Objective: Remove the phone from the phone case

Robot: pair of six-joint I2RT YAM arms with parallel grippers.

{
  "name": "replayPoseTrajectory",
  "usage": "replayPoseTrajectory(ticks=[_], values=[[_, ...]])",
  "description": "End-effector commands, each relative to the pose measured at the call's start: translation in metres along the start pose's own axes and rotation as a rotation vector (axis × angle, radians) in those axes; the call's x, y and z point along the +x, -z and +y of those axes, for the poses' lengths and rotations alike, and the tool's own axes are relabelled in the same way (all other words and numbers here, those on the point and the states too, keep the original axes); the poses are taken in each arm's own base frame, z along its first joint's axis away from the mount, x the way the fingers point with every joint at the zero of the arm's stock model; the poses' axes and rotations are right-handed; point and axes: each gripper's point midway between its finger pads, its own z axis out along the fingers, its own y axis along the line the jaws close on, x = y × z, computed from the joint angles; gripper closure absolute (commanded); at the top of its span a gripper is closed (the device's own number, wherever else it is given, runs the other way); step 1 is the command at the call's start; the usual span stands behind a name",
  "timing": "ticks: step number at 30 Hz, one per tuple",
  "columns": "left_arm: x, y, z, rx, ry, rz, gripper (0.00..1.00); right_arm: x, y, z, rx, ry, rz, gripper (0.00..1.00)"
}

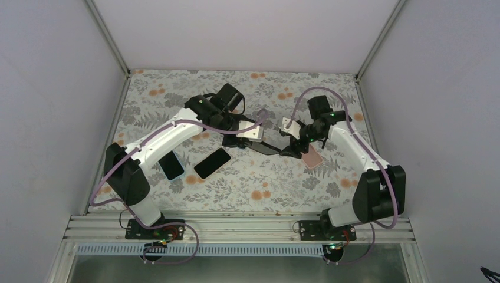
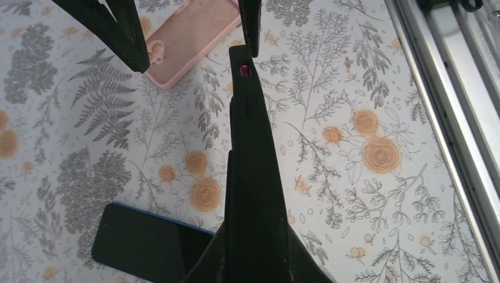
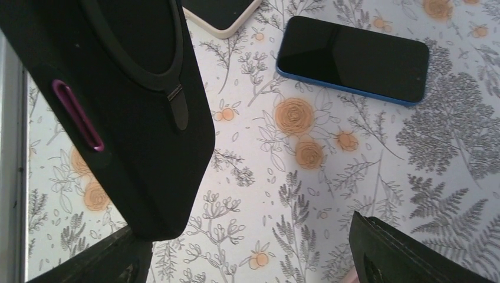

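Handsets at left: a cream-cased phone point(image 1: 172, 165) and a blue phone point(image 1: 212, 163) lie side by side on the floral table point(image 1: 247, 194). At centre, the left gripper point(image 1: 255, 142) is clamped tight on the black phone case point(image 2: 250, 177), held edge-on above the table. The right gripper point(image 3: 244, 247), jaws spread wide and gripping nothing, has one finger at the case's far end. A pink case point(image 1: 313, 158) lies below it.

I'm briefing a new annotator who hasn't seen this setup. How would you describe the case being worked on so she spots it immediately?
On the floral cloth, look between the left arm and right arm. The black phone case is held up there by the left fingers. Unlike the pink case and blue phone lying flat, it's black with a magenta side button.
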Motion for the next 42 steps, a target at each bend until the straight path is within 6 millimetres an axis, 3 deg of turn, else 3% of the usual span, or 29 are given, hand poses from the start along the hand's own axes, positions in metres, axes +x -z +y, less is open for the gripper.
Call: replayPoseTrajectory(ticks=[1, 7, 11, 33, 42], values=[[-0.038, 0.014, -0.046, 0.154, -0.067, -0.135, 0.98, -0.015, 0.016, -0.052, 0.18, 0.072, 0.005, 0.15], [-0.039, 0.011, -0.053, 0.178, -0.076, -0.132, 0.98, -0.022, 0.025, -0.072, 0.262, 0.087, 0.018, 0.17], [-0.038, 0.009, -0.054, 0.19, -0.075, -0.118, 0.98, -0.022, 0.028, -0.075, 0.276, 0.101, 0.032, 0.17], [-0.033, 0.009, -0.055, 0.19, -0.072, -0.085, 0.98, -0.016, 0.03, -0.074, 0.271, 0.115, 0.078, 0.16], [-0.032, 0.007, -0.052, 0.172, -0.079, -0.076, 0.98, -0.011, 0.029, -0.064, 0.22, 0.112, 0.1, 0.14]])
